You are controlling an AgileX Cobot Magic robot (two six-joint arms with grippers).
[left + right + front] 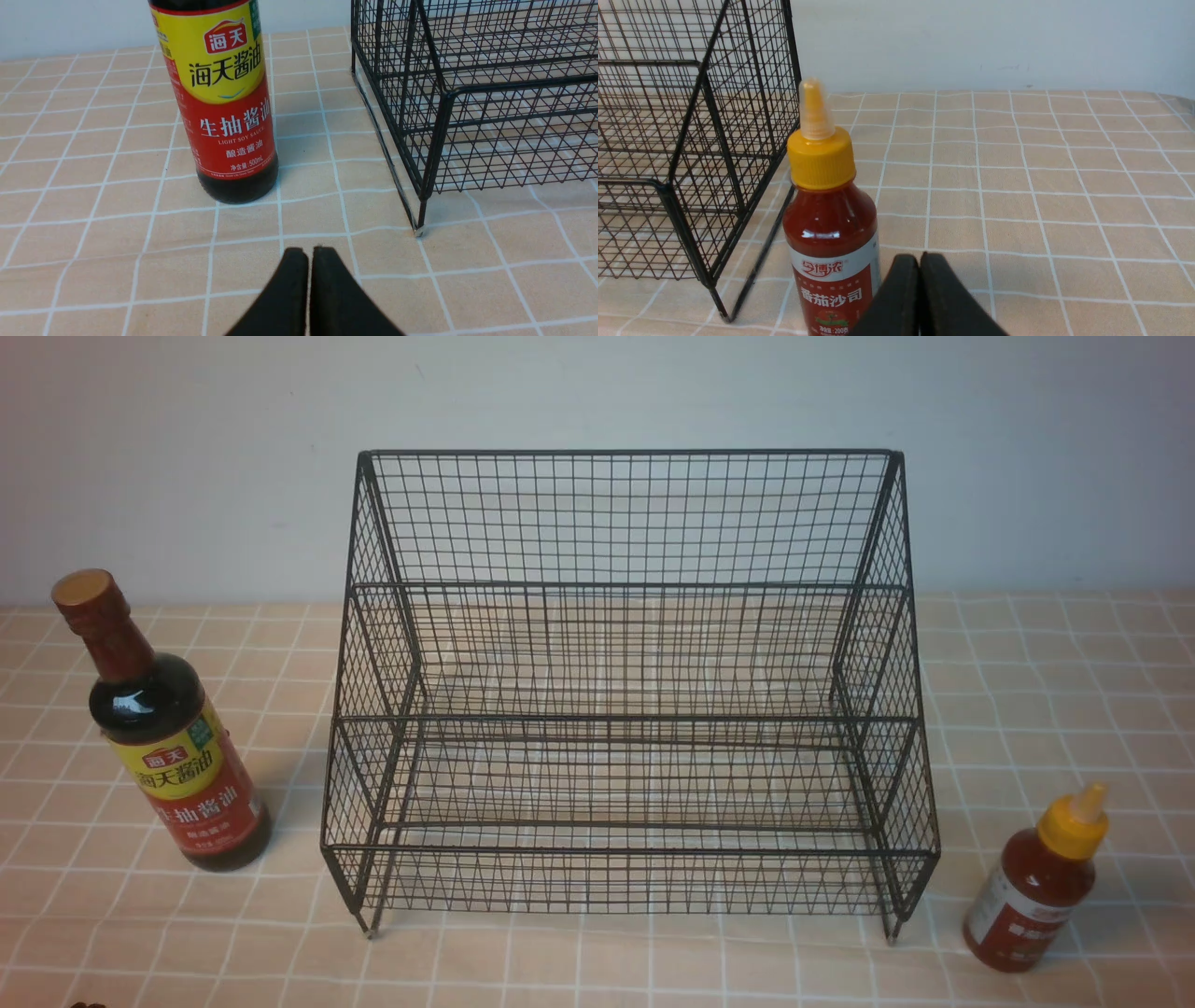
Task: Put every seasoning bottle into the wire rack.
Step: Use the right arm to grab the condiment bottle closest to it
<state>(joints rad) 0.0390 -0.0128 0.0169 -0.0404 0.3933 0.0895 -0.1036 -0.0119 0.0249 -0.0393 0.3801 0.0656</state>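
Soy-sauce bottle: on the checked tablecloth, left of the wire rack; upright, long axis vertical, label facing the robot. Left gripper: fingertips together, directed toward the cloth. Rack: stepped front toward the robot, tall back by the wall. Tomato-sauce bottle: right of rack, upright, nozzle up. Right gripper: fingertips together.

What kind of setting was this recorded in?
Probably a tabletop test setup: a grid-patterned cloth before a plain pale wall, with a wire rack standing between two seasoning bottles.
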